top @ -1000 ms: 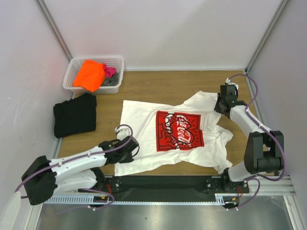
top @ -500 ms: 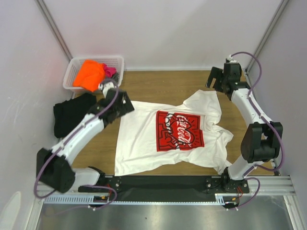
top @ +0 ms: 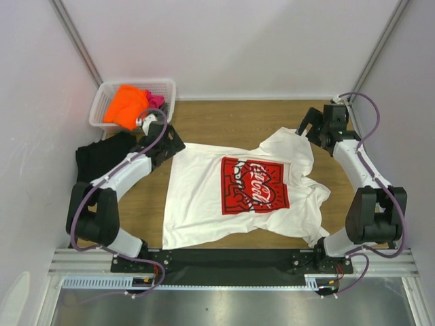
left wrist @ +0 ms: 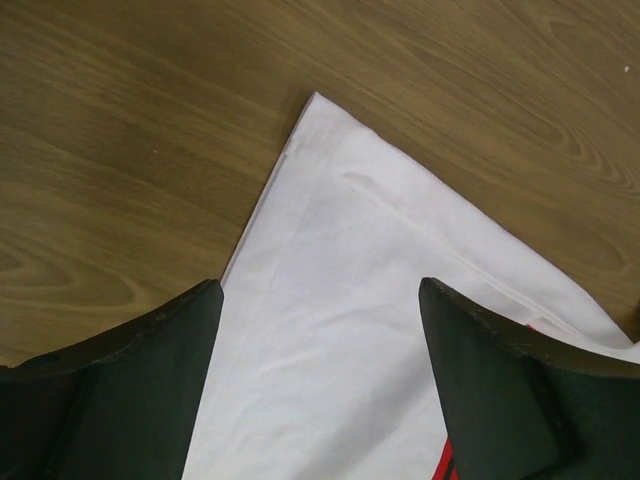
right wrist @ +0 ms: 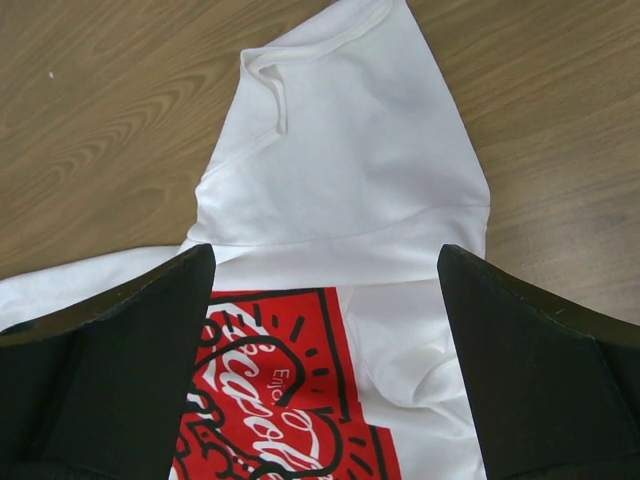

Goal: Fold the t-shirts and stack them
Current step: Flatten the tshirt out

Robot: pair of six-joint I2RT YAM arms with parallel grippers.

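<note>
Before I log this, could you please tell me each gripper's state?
Left gripper: open, empty, over the white t-shirt.
Right gripper: open, empty, over the same shirt.

Bright, even light; soft shadows; near jaws slightly blurred.

You are looking down on a wooden tabletop (top: 231,115) with a warm brown, wavy grain. Plain white walls close it in: one at the back (top: 224,47), one on your left (top: 34,136) and one on your right (top: 408,149). A grey metal post (top: 76,37) runs up the far left corner and another (top: 380,47) runs up the far right. Along the near edge you have a black strip (top: 231,258), then a pale slotted rail (top: 231,286) and a brushed steel surface (top: 231,309). A white plastic basket (top: 163,83) sits at the table's far left corner, near the back wall. The light is soft and even, and the shadows are faint.
</note>
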